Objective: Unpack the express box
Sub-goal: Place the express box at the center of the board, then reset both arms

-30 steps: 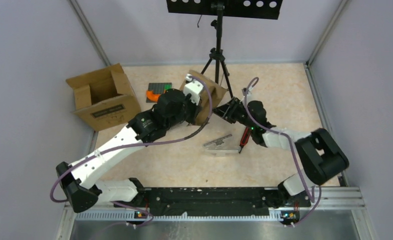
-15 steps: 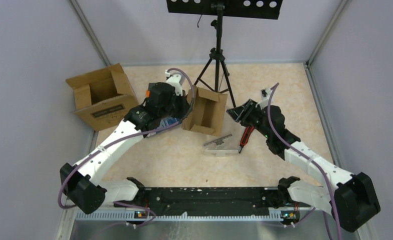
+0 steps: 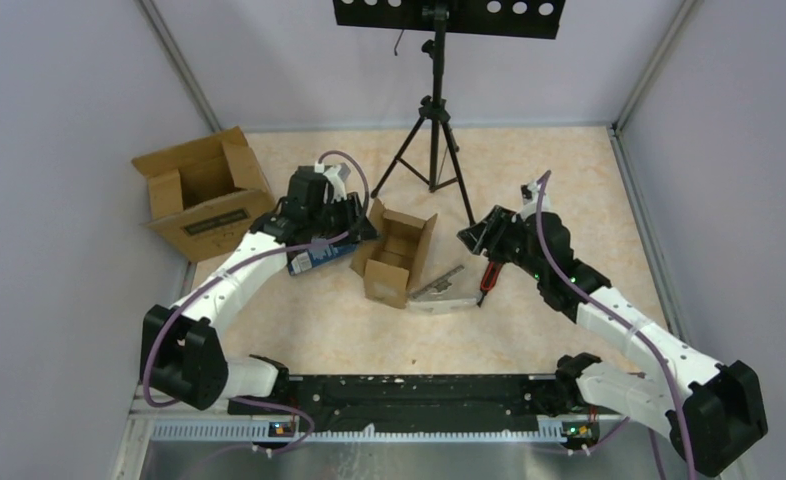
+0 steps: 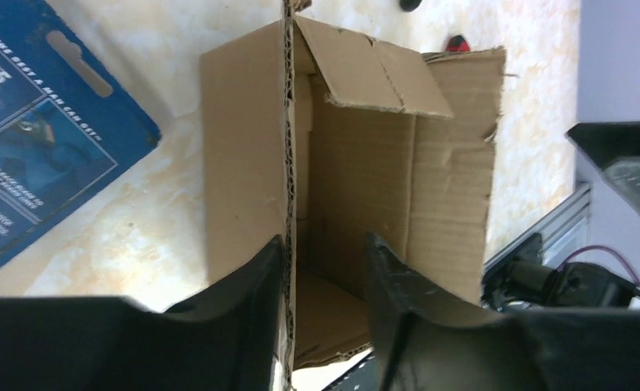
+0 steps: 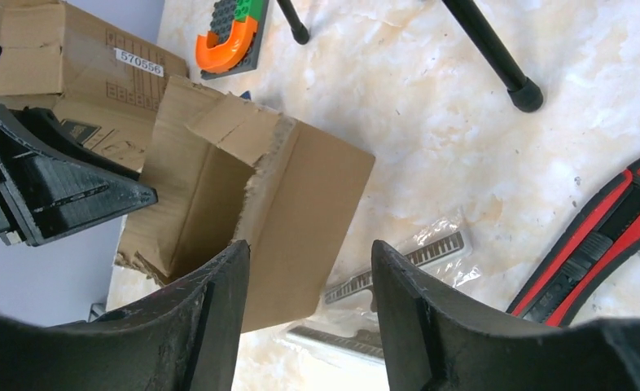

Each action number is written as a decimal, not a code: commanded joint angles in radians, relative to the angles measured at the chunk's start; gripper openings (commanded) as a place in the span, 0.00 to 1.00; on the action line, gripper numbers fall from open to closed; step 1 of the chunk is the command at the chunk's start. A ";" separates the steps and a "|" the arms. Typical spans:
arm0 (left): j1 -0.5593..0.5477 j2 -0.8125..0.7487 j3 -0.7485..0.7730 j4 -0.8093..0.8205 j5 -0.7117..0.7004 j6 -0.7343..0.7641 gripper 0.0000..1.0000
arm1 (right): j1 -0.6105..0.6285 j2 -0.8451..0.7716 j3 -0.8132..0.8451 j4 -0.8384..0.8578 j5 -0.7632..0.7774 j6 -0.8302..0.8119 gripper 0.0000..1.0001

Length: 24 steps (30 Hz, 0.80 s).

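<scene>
Marble table [image 3: 569, 180]: open box [image 3: 394, 255] centre, larger box [image 3: 204, 195] upper left; blue card [image 3: 307, 260], clear bag [image 3: 447, 291], knife [image 3: 488, 277], tripod [image 3: 433, 130].

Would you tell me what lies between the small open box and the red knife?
A clear plastic packet lies there, plain in the top view.

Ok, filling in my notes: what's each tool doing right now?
Left tool: open, astride the small box wall, not clamped.
Right tool: open, holding nothing.
</scene>
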 commanded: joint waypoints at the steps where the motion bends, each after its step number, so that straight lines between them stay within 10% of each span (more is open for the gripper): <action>1: 0.018 -0.005 0.020 -0.033 0.021 0.039 0.56 | 0.024 -0.031 0.076 -0.039 0.042 -0.043 0.56; 4: 0.018 -0.016 0.054 -0.052 0.000 0.079 0.96 | 0.032 -0.024 0.098 -0.056 0.049 -0.053 0.57; 24: 0.017 -0.166 0.276 -0.145 -0.181 0.202 0.98 | 0.039 -0.054 0.292 -0.222 0.104 -0.122 0.66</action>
